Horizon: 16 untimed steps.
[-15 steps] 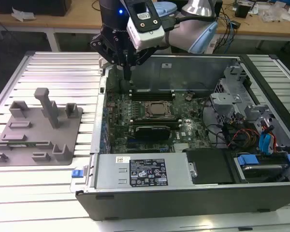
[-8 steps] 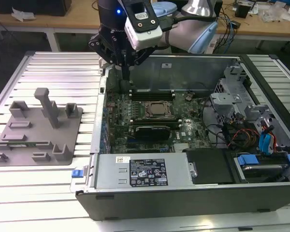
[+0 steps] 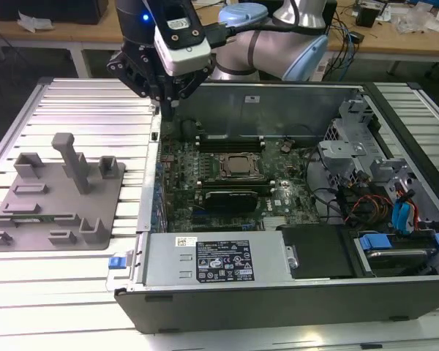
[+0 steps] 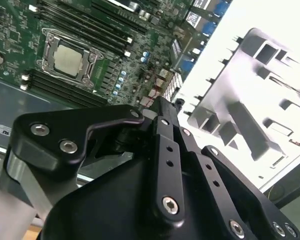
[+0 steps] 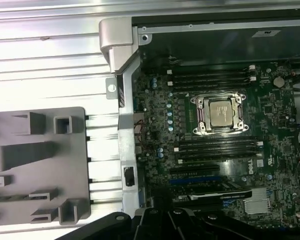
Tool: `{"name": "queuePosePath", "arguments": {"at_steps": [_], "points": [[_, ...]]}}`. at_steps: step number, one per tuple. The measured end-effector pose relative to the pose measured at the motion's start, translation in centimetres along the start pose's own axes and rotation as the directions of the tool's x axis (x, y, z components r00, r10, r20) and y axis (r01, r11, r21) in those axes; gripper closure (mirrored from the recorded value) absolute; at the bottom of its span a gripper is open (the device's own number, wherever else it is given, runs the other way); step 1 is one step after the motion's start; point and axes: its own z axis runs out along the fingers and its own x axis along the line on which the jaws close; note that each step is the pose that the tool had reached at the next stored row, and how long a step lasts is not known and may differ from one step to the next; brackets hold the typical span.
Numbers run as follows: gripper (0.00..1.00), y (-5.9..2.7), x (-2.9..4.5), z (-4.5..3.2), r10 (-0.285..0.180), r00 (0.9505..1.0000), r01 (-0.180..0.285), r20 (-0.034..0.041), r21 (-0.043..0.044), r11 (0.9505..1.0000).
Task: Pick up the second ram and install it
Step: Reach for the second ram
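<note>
Hovering now with the gripper (image 3: 168, 108) high over the far corner of the open computer case (image 3: 278, 301), right above its side wall. Keeping the fingers (image 4: 166, 150) drawn tight together in the second wrist view, pinching nothing at all, tips meeting on empty air. Looking down past the gripper, toward the exterior view's right, at the motherboard (image 5: 155, 115), and catching the CPU socket (image 5: 221, 113) in the middle of it, with black memory slots (image 5: 210, 80) running along both of its long sides. Swinging over to the other side of the gripper, lower down and toward the exterior view's left, and finding the gray fixture (image 3: 106, 208) lying on the slatted table (image 3: 95, 110). Spotting the second ram (image 3: 47, 217) there, as far as can be made out: a thin green strip lying flat in a long groove of the fixture, well apart from the gripper and untouched. Hanging much nearer the case than the fixture, touching neither.
</note>
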Motion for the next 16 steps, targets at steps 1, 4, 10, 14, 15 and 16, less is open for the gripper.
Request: {"name": "queuePosePath", "arguments": {"at_steps": [1,4,10,14,15,16], "points": [[0.92,-0.02,0.26,0.0,0.0,1.0,0.0,0.0,0.0,1.0],[0.92,-0.07,0.94,-0.01,0.0,1.0,0.0,0.0,0.0,1.0],[0.92,-0.23,3.0,0.0,0.0,1.0,0.0,0.0002,-0.0001,1.0],[0.92,-0.31,4.13,-0.02,0.0,1.0,0.0,0.0003,0.0,1.0],[0.92,-0.36,4.78,-0.03,0.0,1.0,0.0,0.0009,-0.0001,1.0],[0.92,-0.41,5.46,-0.04,0.0,1.0,0.0,0.0014,-0.0001,1.0]]}}
